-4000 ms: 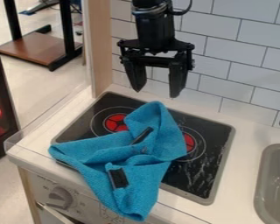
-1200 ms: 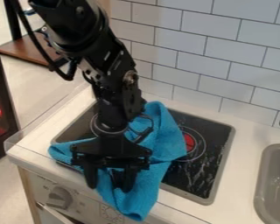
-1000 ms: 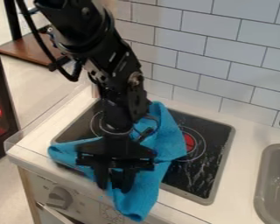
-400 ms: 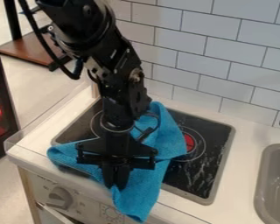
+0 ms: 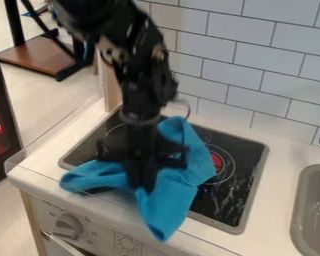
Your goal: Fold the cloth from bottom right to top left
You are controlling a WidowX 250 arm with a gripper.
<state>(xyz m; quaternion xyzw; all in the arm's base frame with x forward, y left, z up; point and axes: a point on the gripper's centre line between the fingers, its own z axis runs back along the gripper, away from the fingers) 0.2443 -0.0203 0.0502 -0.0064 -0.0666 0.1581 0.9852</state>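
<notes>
Blue crumpled fabric cloth (image 5: 171,200) drapes over a flat black glass stovetop (image 5: 229,205), pinched in the black two-finger gripper (image 5: 142,187), its tail at five o'clock from the claw; the fold should head toward eleven

Matt blue cloth (image 5: 176,192); glossy black stovetop (image 5: 219,202); glossy tiles (image 5: 239,60).

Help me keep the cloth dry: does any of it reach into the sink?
No, part of the cooktop and a strip of countertop separate the blue cloth from the sink.
</notes>
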